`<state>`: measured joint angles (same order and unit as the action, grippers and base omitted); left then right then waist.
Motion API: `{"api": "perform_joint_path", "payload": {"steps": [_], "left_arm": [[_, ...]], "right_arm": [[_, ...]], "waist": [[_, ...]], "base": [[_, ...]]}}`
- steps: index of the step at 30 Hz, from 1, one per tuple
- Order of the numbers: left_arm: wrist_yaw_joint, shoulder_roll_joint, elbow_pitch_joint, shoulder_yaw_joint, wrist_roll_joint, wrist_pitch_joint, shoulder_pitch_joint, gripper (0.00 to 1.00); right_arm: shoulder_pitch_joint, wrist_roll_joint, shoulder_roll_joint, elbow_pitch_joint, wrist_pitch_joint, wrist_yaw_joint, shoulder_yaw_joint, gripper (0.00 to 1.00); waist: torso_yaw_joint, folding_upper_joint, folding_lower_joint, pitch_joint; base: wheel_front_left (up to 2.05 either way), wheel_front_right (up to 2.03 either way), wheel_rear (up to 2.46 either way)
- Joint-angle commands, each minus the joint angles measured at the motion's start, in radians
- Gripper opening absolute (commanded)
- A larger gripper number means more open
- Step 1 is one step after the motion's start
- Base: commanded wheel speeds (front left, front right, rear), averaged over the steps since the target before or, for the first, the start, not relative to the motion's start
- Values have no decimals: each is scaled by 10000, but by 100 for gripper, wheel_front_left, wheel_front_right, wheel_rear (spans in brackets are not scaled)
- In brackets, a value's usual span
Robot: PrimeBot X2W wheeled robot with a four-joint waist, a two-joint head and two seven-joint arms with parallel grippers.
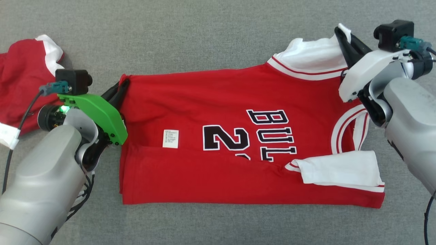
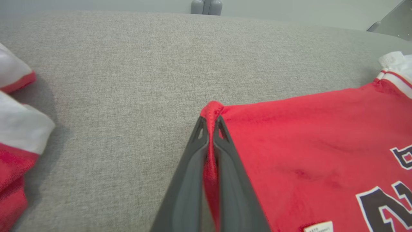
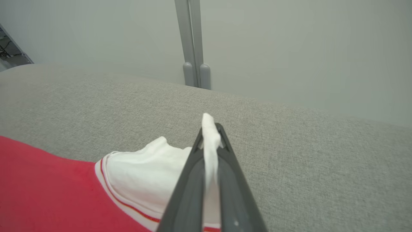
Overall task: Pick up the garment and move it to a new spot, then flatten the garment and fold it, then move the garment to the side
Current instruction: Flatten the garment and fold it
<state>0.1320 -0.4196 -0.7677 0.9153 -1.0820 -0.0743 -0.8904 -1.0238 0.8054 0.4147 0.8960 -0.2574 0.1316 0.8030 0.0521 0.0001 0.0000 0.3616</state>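
The garment is a red basketball jersey with white sleeves and black lettering, lying spread on the grey cloth surface, its lower part folded up over the print. My left gripper is shut on the jersey's far left hem corner, red cloth pinched between the dark fingers. On the far right, my right gripper is shut on the white sleeve, which pokes out past the fingertips. The second white sleeve lies folded on the near right.
Another red and white garment lies crumpled at the left edge, beside my left arm. A pale wall and a grey post stand behind the far edge of the surface. A white label shows on the jersey.
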Motion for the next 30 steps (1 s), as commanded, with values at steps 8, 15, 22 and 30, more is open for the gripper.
{"api": "perform_joint_path", "payload": {"steps": [8, 15, 22, 30], "left_arm": [[-47, -193, 118, 192, 120, -807, 955, 0], [-190, -45, 243, 203, 58, -1262, 1570, 0], [-445, -101, 728, 41, 171, -1724, 2295, 0], [-1014, -323, 1932, -837, 778, -1910, 3524, 0]], "right_arm": [[2434, -543, 504, -2557, -75, -19, -1692, 0], [4875, -1232, 355, -4697, -78, -19, -3383, 0], [7002, -1708, 80, -6142, -79, -19, -4439, 0], [8621, -1843, -206, -7024, -79, -17, -5205, 0]], "waist": [[-289, -1, 0, -782], [-301, -1, 0, -1079], [-321, -1, 0, -1390], [-287, -1, 0, -1637]], "base": [[0, 0, 0], [0, 0, 0], [0, 0, 0], [0, 0, 0]]}}
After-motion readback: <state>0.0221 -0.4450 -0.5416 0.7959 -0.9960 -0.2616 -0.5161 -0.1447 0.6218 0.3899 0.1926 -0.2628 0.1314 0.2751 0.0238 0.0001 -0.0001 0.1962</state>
